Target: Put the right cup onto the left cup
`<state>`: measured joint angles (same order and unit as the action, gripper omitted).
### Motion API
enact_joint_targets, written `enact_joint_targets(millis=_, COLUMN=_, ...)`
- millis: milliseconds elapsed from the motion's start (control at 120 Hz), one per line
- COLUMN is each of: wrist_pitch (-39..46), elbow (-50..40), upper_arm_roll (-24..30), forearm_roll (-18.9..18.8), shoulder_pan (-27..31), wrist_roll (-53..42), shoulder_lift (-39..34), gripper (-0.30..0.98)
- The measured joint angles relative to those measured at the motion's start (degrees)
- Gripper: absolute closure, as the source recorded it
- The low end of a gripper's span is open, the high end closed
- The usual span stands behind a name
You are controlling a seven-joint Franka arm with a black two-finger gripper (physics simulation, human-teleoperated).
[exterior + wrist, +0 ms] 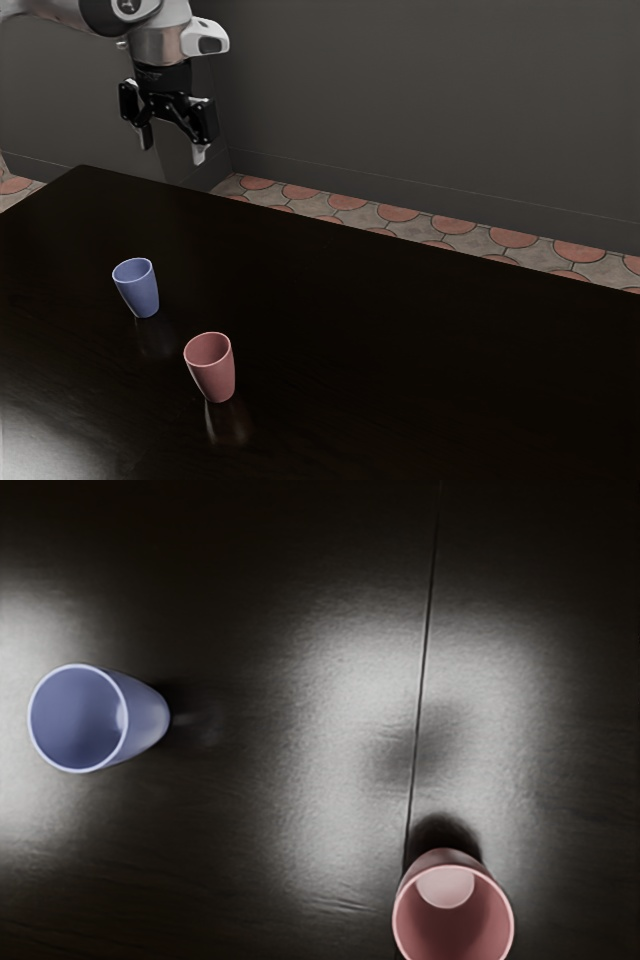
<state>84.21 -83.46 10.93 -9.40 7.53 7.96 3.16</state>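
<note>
While the blue cup (139,291) stands upright on the glossy black table (430,370), exterior view's left, gripper (172,146) hangs high, fingers spread apart. Pink cup (214,374) next rightward, upright, nearer that camera. Past table edge: red-and-tan tile floor (398,212), plain dark gray wall (430,100).

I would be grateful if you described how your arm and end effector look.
My arm is smooth and rounded, in silvery grey and off-white, with dark joint covers, one bearing a small pale marking. My end effector is black and angular, with two linked fingers ending in pale grey tips.
</note>
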Motion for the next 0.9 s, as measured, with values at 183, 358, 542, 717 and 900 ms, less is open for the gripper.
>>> enact_joint_targets(millis=183, wrist_pitch=2.32, elbow=-5.55, upper_arm_roll=1.05, forearm_roll=-0.15, shoulder_pan=0.20, wrist_roll=0.72, shoulder_lift=-2.80, gripper=0.00)
enact_joint_targets(millis=358, wrist_pitch=8.51, elbow=-16.02, upper_arm_roll=1.99, forearm_roll=-0.23, shoulder_pan=-0.12, wrist_roll=2.47, shoulder_lift=-6.54, gripper=0.00)
enact_joint_targets(millis=542, wrist_pitch=14.32, elbow=-22.94, upper_arm_roll=4.74, forearm_roll=-0.25, shoulder_pan=-0.65, wrist_roll=5.40, shoulder_lift=-7.94, gripper=0.00)
enact_joint_targets(millis=717, wrist_pitch=18.80, elbow=-28.75, upper_arm_roll=7.52, forearm_roll=0.46, shoulder_pan=-0.63, wrist_roll=8.77, shoulder_lift=-9.63, gripper=0.00)
enact_joint_targets(millis=900, wrist_pitch=24.44, elbow=-36.75, upper_arm_roll=9.03, forearm_roll=1.88, shoulder_pan=-0.60, wrist_roll=12.21, shoulder_lift=-12.68, gripper=0.00)
